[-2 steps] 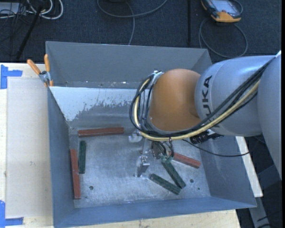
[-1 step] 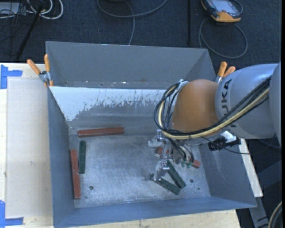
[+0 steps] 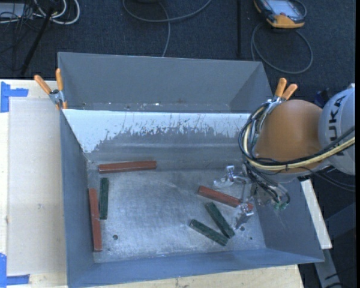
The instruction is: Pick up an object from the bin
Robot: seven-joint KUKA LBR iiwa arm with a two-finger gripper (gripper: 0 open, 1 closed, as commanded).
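Observation:
My gripper [image 3: 239, 194] hangs low over the bin's right side, under the orange dome on the wrist. Its two metal fingertips [image 3: 231, 174] stand apart, so it is open. A red-brown flat stick [image 3: 218, 196] lies slanted on the floor, with its right end reaching in between the fingertips; neither finger visibly clamps it. Just below it lies a dark green stick [image 3: 219, 219], and a second dark green stick [image 3: 207, 232] lies beside that one, nearer the front wall.
On the left side lie a red-brown stick [image 3: 127, 167] along the back slope, a red stick [image 3: 95, 219] along the left wall and a dark green stick [image 3: 103, 198] beside it. The right wall rises close behind the gripper.

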